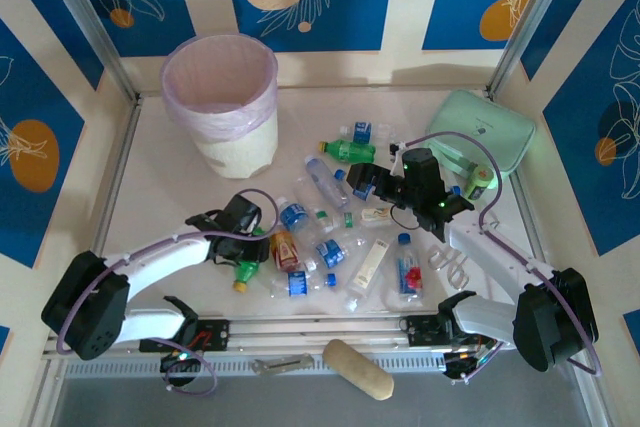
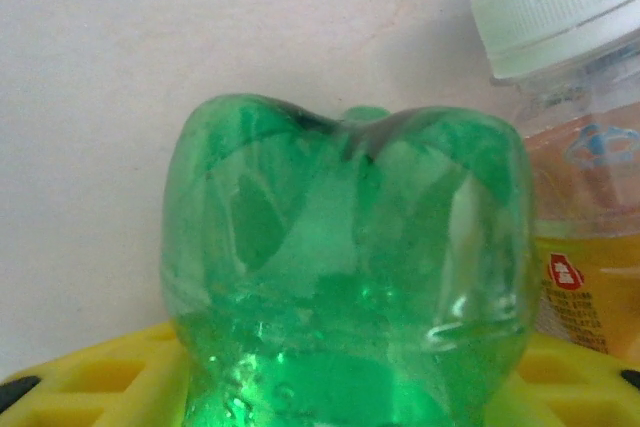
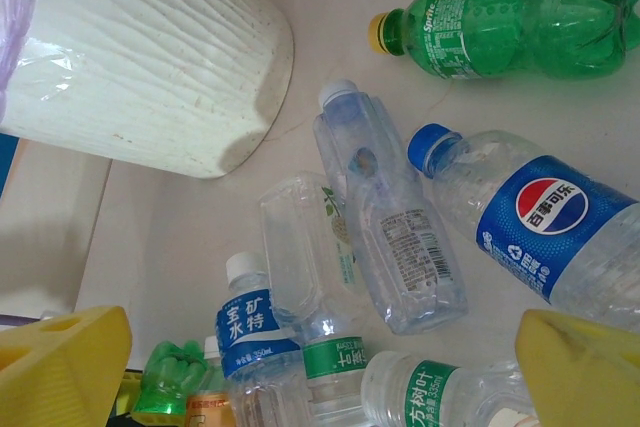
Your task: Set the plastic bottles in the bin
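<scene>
All small plastic bottles (image 1: 330, 252) lie outside round cream bin (image 1: 235, 152). Within left end effector (image 2: 335, 392): green plastic bottle (image 2: 345, 247), pinch unclear. The right end effector (image 3: 320, 367) is spread.

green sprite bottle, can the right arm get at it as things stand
Probably yes: the right pincer is open and near the green Sprite bottle, which lies on its side with nothing on top; it may need to reach over the clear bottles between.
</scene>
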`<state>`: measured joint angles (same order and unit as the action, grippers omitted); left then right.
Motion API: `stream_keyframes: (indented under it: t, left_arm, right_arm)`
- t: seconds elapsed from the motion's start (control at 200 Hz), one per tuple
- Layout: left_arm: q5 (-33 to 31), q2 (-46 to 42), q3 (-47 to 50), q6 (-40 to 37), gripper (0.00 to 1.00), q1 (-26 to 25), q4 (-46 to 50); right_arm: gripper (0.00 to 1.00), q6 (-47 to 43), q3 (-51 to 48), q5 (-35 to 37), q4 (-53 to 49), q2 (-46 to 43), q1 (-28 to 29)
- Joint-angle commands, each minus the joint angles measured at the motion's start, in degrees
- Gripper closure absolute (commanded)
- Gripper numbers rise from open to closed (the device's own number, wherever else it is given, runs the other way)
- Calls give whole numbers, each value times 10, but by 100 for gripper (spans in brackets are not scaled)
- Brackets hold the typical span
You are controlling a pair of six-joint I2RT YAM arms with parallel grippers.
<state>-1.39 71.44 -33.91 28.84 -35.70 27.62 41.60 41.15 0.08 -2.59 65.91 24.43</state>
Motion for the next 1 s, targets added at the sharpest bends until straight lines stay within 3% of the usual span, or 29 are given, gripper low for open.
stream_keyframes:
  t: [0.0, 0.22, 0.43, 0.715, 0.995]
  left_arm:
    - [-33, -24, -14, -11, 49, -5, 25]
    - [-78, -81, -94, -34, 49, -2, 55]
    - [-72, -75, -216, -71, 48, -2, 44]
    - [-15, 26, -446, -167, 46, 12, 23]
    - [37, 152, -674, -220, 46, 103, 21]
  right_arm:
    - [1, 4, 14, 2, 1, 3, 4]
    - [1, 2, 10, 4, 2, -2, 4]
    - [1, -5, 7, -7, -1, -13, 5]
    - [1, -57, 22, -128, -25, -32, 4]
    - [1, -96, 22, -216, -35, -58, 4]
